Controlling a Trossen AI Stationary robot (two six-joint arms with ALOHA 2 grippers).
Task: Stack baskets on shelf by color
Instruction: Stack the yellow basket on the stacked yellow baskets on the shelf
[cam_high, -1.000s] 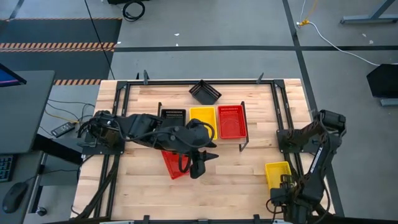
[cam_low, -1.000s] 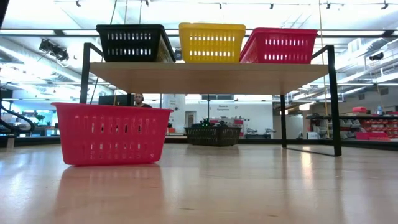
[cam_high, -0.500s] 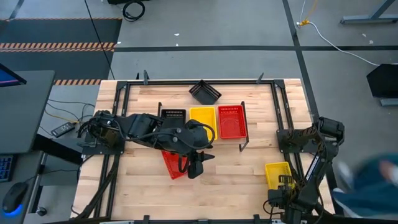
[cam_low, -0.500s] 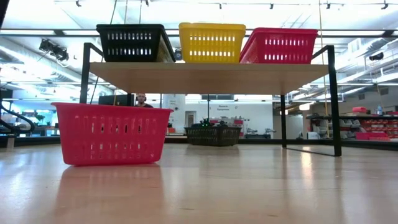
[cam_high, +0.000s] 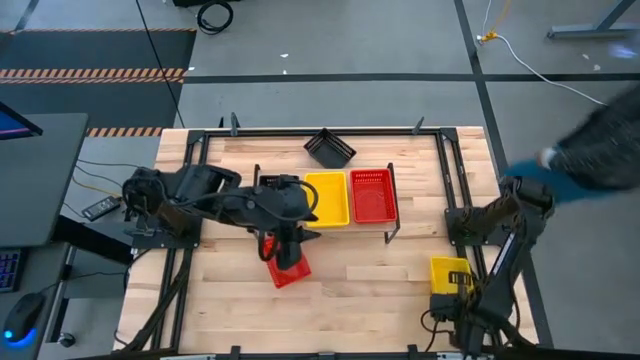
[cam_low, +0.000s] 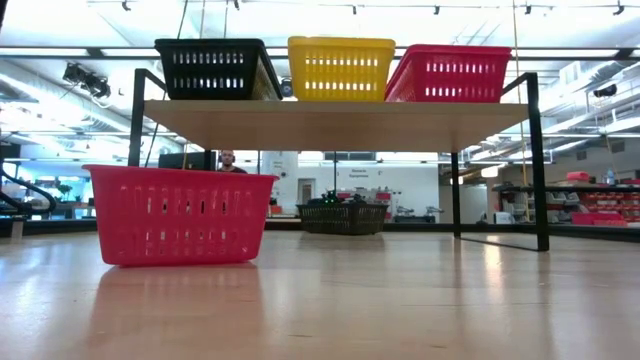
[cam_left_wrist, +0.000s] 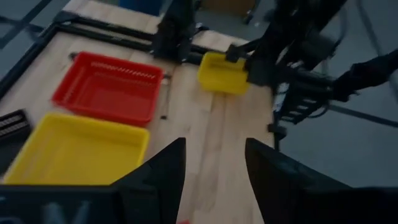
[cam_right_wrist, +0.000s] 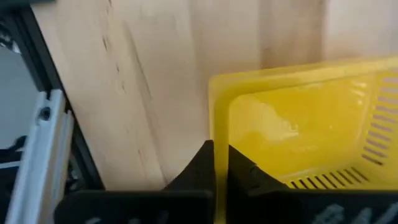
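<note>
So the right claw (cam_right_wrist: 214, 163) was clamped onto the rim of a loose yellow basket (cam_high: 449, 273) down at the near right corner of the tabletop (cam_high: 400, 270). In the right wrist view the two fingers were pinched together with the basket's wall between them, so that one was grasped, not just touched. The spot it needs to go, I'd guess, is the yellow basket already on the shelf (cam_high: 326, 197), which sat well away toward the middle and far side of the tabletop. The carry would run inward across the tabletop and up onto the shelf (cam_low: 340, 122). The loose basket's long axis looked roughly square to the tabletop edges, same as the shelf ones, so not much twisting needed imo.

The left claw (cam_left_wrist: 214, 180) hung over the loose red basket (cam_high: 286, 265) in front of the shelf, fingers spread apart and nothing between them. The left arm was clearly the closer one for that red basket; the red one on the shelf (cam_high: 372, 194) sat just past it to the right.

Count of what I could see: two yellow, two red, two black (one on the shelf (cam_low: 214, 68), one lying skewed behind the shelf (cam_high: 329, 148)). Six in view; whether any of the shelf ones were already stacks, I couldn't tell.
</note>
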